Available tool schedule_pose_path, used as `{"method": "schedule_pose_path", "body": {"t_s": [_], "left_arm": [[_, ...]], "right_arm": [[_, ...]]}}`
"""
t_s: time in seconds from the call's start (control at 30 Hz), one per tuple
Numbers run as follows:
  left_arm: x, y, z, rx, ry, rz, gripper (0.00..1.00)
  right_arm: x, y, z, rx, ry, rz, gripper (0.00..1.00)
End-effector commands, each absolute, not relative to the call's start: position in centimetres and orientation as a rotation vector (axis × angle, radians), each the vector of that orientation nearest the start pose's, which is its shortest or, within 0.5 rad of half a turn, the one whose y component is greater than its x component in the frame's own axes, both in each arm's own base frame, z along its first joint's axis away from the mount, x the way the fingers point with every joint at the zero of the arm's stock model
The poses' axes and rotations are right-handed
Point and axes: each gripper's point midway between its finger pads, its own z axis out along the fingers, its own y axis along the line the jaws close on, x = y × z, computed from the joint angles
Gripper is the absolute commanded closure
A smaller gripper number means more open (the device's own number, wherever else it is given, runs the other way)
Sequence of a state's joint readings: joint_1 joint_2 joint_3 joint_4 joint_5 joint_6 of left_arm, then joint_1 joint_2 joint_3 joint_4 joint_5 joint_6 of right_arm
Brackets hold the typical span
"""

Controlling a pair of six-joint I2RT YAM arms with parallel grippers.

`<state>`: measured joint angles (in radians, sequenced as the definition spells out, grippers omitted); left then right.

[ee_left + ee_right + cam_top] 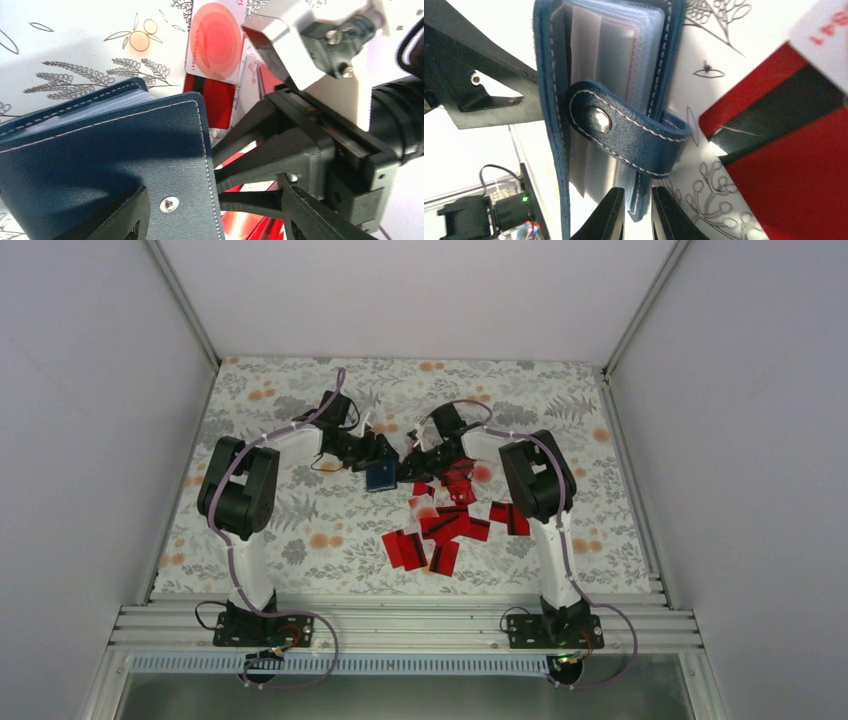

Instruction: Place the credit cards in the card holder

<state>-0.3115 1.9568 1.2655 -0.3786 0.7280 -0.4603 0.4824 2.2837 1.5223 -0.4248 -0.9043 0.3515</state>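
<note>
While the right gripper (638,215) pinches narrow on the cover edge of the card holder (380,477), the left gripper (217,205) stands wide beside it. Both are mid-far on the table (290,530), with red cards (445,530) scattered near-right.

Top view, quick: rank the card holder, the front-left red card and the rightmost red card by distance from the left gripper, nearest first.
1. card holder: right at the left gripper, mid-table.
2. front-left red card: toward the near edge.
3. rightmost red card: beside the right arm.
</note>
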Motion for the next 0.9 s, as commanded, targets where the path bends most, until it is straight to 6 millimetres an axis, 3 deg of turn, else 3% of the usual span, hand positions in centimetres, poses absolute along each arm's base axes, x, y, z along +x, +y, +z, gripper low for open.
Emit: {"method": "schedule_pose_path", "body": {"t_s": [0.0, 0.2, 0.43, 0.63, 0.73, 0.87], "left_arm": [[38.7, -23.7, 6.8, 0.071, 2.711, -1.128, 0.36], [38.0, -22.6, 5.4, 0.099, 2.752, -1.021, 0.49], [38.0, -22.1, 5.6, 0.116, 2.749, -0.970, 0.58], [38.6, -21.7, 7.0, 0.138, 2.735, -0.922, 0.59], [38.4, -21.5, 6.7, 0.154, 2.749, -0.909, 0.59], [38.1, -21.2, 5.9, 0.162, 2.768, -0.905, 0.64]], "right_arm": [[37.4, 32.4, 1.3, -0.346, 2.832, 1.206, 0.84], [39.1, 32.1, 1.1, -0.206, 2.832, 1.125, 0.83], [39.4, 32.0, 0.6, -0.187, 2.824, 1.102, 0.81], [38.4, 32.6, 2.1, -0.395, 2.746, 1.098, 0.72], [37.7, 32.9, 2.8, -0.498, 2.703, 1.069, 0.68], [37.8, 32.4, 1.7, -0.551, 2.722, 0.942, 0.67]]}}
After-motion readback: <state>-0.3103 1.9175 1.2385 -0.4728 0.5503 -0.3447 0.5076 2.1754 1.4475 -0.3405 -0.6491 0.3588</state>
